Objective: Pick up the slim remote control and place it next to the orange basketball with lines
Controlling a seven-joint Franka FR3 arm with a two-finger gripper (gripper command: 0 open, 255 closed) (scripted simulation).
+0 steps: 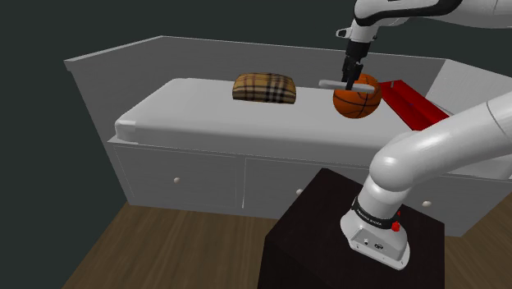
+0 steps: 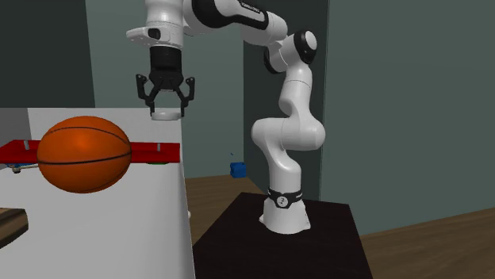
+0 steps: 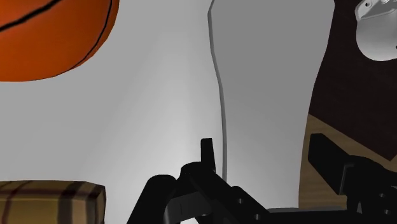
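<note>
The slim grey remote (image 1: 336,84) hangs level in the air, clasped near its middle by my black gripper (image 1: 354,80), which is shut on it. In the second exterior view the gripper (image 2: 166,109) points down with the pale remote (image 2: 165,115) end-on between its fingertips. The orange basketball with black lines (image 1: 357,97) rests on the white bed top (image 1: 205,115), just under and behind the remote in the shoulder view. In the second exterior view the ball (image 2: 84,154) lies lower, to the gripper's left. The wrist view has the ball (image 3: 51,35) ahead of the fingers (image 3: 207,159).
A plaid cushion (image 1: 264,88) lies on the bed to the ball's left in the shoulder view. A red tray (image 1: 414,104) sits on the ball's other side. The bed has a low back wall (image 1: 246,53) and drawers below. My dark stand (image 1: 328,238) is in front.
</note>
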